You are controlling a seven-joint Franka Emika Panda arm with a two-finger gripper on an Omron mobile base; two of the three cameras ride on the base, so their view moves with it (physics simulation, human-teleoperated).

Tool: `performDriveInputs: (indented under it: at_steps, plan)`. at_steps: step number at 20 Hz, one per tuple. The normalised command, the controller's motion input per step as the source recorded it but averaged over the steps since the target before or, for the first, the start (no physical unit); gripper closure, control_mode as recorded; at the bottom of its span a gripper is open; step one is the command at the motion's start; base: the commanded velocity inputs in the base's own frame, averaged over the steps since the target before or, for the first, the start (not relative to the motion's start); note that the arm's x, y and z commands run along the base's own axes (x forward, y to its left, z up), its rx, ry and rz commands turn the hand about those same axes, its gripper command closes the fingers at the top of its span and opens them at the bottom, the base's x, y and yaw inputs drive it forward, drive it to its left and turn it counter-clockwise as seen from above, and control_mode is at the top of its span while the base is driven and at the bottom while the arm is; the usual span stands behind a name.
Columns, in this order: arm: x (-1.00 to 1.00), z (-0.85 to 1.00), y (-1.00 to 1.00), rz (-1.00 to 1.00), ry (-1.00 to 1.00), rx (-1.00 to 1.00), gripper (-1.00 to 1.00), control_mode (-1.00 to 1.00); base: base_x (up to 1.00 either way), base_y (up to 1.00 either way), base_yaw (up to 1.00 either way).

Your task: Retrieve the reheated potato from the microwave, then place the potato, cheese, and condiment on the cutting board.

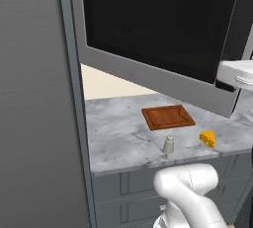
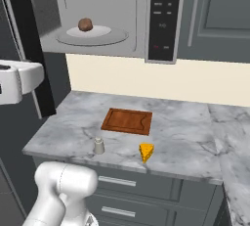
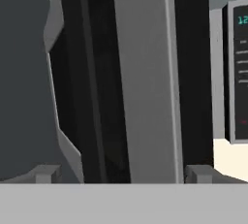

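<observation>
The desk (image 2: 185, 137) is a slab of grey-white marble with darker veins, running along a cream wall (image 2: 195, 80) and turning a corner at the right. Below it sit flat grey drawers (image 2: 136, 186) with slim bar handles, and grey cabinet doors (image 2: 219, 14) hang above on the right. A tall dark grey panel (image 1: 34, 103) closes off the left side.

The cutting board (image 2: 127, 121) lies flat near the middle of the desk, a reddish-brown wooden rectangle with a grooved rim. In front of it, nearer the desk edge, stands the condiment (image 2: 99, 146), a small off-white shaker with a narrower rounded cap, upright. Just to its right is the cheese (image 2: 146, 151), a yellow-orange wedge with holes. Both are apart from the board and from each other.

Above, the microwave (image 2: 161, 19) hangs with its door (image 1: 158, 29) swung wide open, black glass in a grey frame. Inside, the potato (image 2: 85, 24), a rounded brown lump, rests on the round white turntable (image 2: 93, 34). The dark button panel (image 2: 163, 12) sits to the right of the cavity.

The arm's white wrist (image 2: 19, 80) is up beside the door's edge. In the hand view the two fingers (image 3: 46, 173) stand wide apart with the door's grey edge between them, holding nothing that I can see.
</observation>
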Motion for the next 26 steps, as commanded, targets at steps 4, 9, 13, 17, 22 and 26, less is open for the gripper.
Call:
performDriveInputs:
  at_steps: [4,9,13,17,22,26]
  plan:
    - [-1.0,0.35,0.06,0.2,0.0,0.0,-1.0,-1.0,0.0,0.0,0.0]
    - [-0.69,0.23,-0.26,0.15,0.0,0.0,-1.0,-1.0,0.0,0.0,0.0]
    - [0.34,-0.01,-0.72,0.02,0.15,0.03,-1.0,-1.0,0.0,0.0,0.0]
    - [0.72,-0.14,-0.61,0.09,0.2,0.16,-1.0,-1.0,0.0,0.0,0.0]
    - [0.54,-0.15,-0.36,0.1,0.13,0.3,-1.0,-1.0,0.0,0.0,0.0]
    - [0.35,-0.17,-0.18,0.04,0.01,0.38,-1.0,-1.0,0.0,0.0,0.0]
